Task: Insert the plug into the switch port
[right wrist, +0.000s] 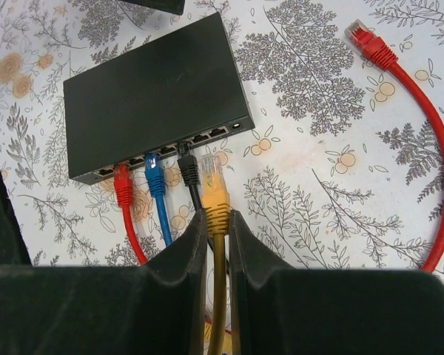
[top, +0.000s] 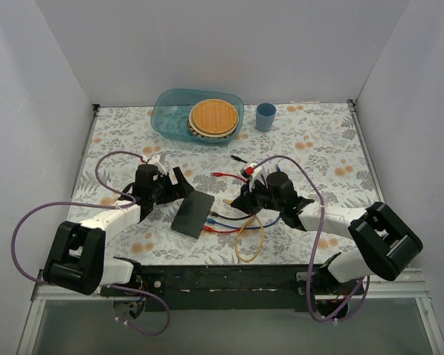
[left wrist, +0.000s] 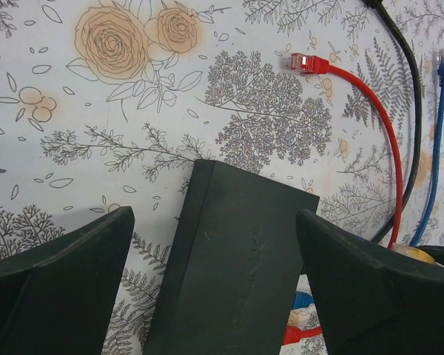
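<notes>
The switch [top: 193,213] is a flat black box lying between the two arms. In the right wrist view its port row [right wrist: 207,137] faces me, with a red plug [right wrist: 123,185], a blue plug [right wrist: 155,177] and a black plug [right wrist: 187,168] seated in it. My right gripper [right wrist: 217,222] is shut on the yellow plug [right wrist: 216,185], whose clear tip points at the free ports and stops just short of them. My left gripper [left wrist: 214,216] stands open over the switch's [left wrist: 237,259] far end, one finger on each side.
A loose red cable [right wrist: 429,148] with a free plug [left wrist: 303,63] lies right of the switch. The yellow cable loops [top: 249,240] toward the near edge. A teal basin [top: 166,118] holding a wicker plate and a blue cup [top: 265,116] stand at the back. White walls enclose the table.
</notes>
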Motion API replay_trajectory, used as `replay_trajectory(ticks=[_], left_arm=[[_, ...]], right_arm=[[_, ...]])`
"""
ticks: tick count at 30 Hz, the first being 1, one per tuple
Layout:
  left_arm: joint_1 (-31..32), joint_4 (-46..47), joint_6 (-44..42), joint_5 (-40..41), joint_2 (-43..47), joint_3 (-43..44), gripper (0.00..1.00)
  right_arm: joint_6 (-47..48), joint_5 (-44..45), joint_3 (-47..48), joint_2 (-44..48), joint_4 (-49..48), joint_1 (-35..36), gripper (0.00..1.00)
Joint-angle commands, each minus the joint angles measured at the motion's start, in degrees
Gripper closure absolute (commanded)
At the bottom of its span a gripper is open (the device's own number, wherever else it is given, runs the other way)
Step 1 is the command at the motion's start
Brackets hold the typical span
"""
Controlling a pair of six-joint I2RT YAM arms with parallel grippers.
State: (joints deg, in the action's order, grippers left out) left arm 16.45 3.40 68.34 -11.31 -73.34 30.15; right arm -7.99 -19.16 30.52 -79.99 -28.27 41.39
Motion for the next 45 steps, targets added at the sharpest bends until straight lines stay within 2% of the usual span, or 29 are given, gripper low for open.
replay_trajectory(ticks=[1,18,26,33,39,45], left_arm=[[-1.24,4.68,0.75,-5.74,-1.1,-1.5,0.11],[-2.47,9.96,3.21,-12.24,-4.0,-4.57,0.25],[-2.47,11.1,4.08,-14.17,-4.18,-5.19,0.37],[-2.47,11.89,4.35,-15.32,-4.7,-5.72,0.4],[-2.47,12.51,4.88,-16.02,-5.41,-5.89,0.41],[-2.47,12.6,5.05,-16.29,-6.11,-5.81,0.41]], right_arm=[[-1.85,2.54,-0.9,-1.75,-10.73,0.89,0.99],[-4.23,6.59,-0.73,-13.79,-19.71,5.81,0.99],[-5.28,10.98,-0.46,-16.87,-21.47,6.51,0.99],[-5.11,13.36,-0.9,-18.27,-23.67,6.6,0.99],[-4.93,12.48,-3.63,-18.1,-28.93,6.69,0.99],[-4.58,11.16,-3.45,-18.8,-29.91,6.78,0.99]])
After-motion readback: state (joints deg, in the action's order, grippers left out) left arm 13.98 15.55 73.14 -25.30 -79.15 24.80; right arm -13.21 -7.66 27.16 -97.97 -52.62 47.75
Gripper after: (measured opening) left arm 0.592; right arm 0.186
